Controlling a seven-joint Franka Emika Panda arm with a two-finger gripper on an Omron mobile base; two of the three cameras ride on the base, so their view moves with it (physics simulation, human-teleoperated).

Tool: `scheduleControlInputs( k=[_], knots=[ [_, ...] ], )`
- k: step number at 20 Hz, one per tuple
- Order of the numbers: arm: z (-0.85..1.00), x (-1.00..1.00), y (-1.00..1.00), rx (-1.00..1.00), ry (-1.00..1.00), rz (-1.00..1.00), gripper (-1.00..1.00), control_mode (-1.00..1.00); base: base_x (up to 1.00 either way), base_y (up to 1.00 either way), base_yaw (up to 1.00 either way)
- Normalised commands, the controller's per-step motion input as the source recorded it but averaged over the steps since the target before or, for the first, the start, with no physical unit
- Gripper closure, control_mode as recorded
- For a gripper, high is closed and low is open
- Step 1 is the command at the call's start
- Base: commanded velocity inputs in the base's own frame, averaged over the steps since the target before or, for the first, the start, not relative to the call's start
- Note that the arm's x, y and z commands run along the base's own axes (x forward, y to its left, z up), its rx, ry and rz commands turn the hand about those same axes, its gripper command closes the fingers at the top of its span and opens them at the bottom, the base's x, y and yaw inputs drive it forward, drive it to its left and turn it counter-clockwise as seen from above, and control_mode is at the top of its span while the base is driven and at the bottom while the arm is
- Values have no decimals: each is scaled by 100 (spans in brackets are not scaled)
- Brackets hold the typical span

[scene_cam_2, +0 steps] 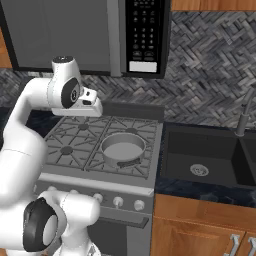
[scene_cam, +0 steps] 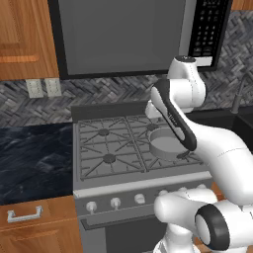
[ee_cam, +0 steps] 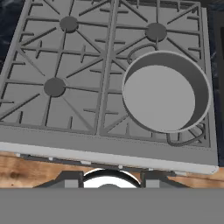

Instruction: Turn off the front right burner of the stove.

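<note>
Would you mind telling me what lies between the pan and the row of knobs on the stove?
In the right base view, only bare grate bars and the stove's front lip separate the pan from the knobs.

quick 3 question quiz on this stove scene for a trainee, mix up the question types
1. True or false: the pan sits on the front right of the stove.
2. Multiple choice: what lies right of the stove in the right base view? A) fridge B) dark sink C) toaster
3. Fill in: the appliance mounted above the stove is a ____.

Key: 1 true; 2 B; 3 microwave
</note>
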Motion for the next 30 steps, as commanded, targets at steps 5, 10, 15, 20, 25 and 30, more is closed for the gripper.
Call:
scheduleControlInputs(
  k=[5, 10, 15, 20, 25, 30],
  knots=[
    [-2, -19, -1, 0, 0, 0, -100, -100, 0, 0, 0],
    [-13, -48, -27, 0, -7, 7, -100, -100, 0, 0, 0],
    [-18, -51, -35, -1, -8, 24, -100, -100, 0, 0, 0],
    [-15, -51, -43, -3, -11, 33, -100, -100, 0, 0, 0],
    [-14, -41, -51, -2, -10, 37, -100, -100, 0, 0, 0],
    [-26, -37, -26, -11, -16, 39, -100, -100, 0, 0, 0]
  ],
)
